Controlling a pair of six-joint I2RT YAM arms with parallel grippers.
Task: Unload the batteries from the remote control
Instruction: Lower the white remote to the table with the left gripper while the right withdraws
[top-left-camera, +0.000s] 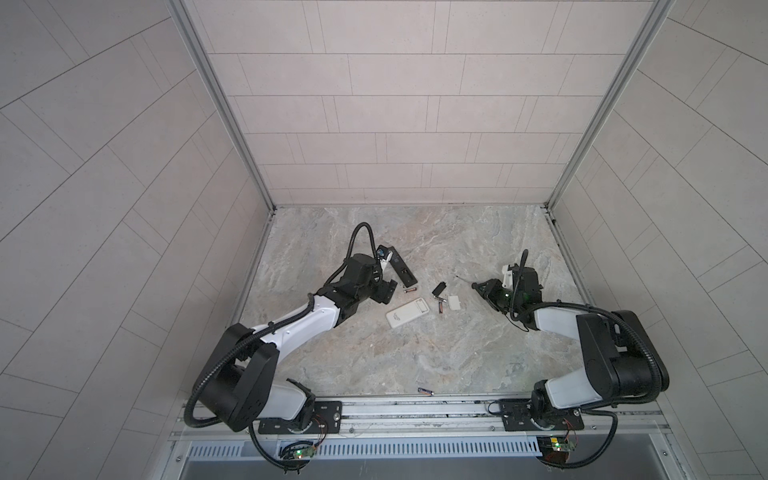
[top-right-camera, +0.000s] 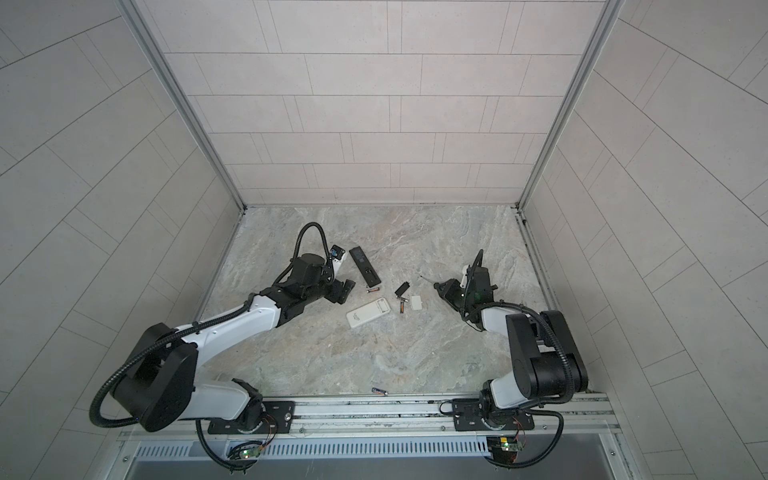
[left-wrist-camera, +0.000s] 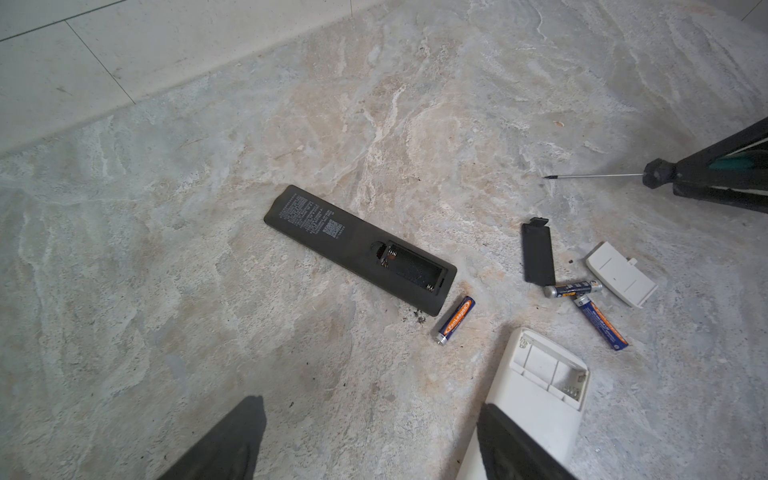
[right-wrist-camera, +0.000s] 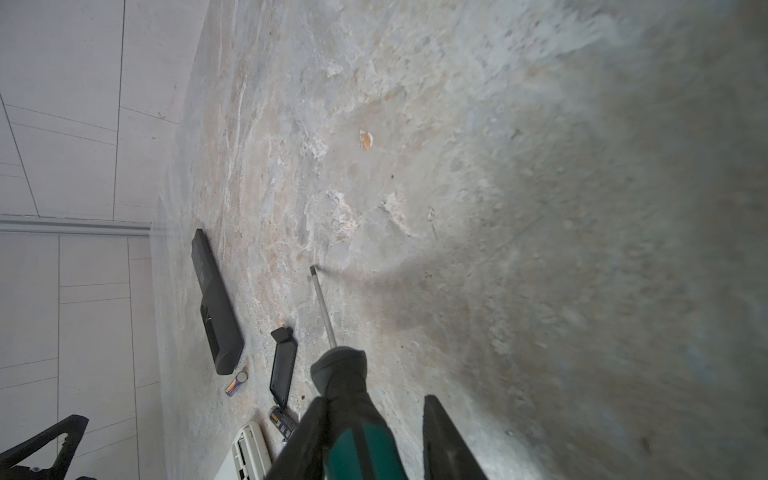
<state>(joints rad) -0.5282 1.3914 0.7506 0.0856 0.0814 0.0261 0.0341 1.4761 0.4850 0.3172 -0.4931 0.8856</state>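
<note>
The black remote control (left-wrist-camera: 359, 249) lies back-up, its battery bay open and empty. One of the batteries (left-wrist-camera: 456, 320) lies at its end, and two more (left-wrist-camera: 600, 326) lie crossed beside the cover plates. A further battery (top-left-camera: 424, 390) rests near the table's front edge. The white remote (left-wrist-camera: 540, 395) also shows an open, empty bay. My left gripper (left-wrist-camera: 370, 440) is open just above the table, one finger (left-wrist-camera: 511, 449) over the white remote. My right gripper (right-wrist-camera: 374, 401) has its jaws apart around the green-handled screwdriver (right-wrist-camera: 345, 382), which leans on one finger with a gap to the other.
A black cover plate (left-wrist-camera: 538, 253) and a white cover plate (left-wrist-camera: 621, 274) lie between the two arms. The screwdriver's thin shaft (left-wrist-camera: 594, 176) points toward the table's middle. Tiled walls close in the back and both sides. A metal rail (top-left-camera: 415, 409) runs along the front edge.
</note>
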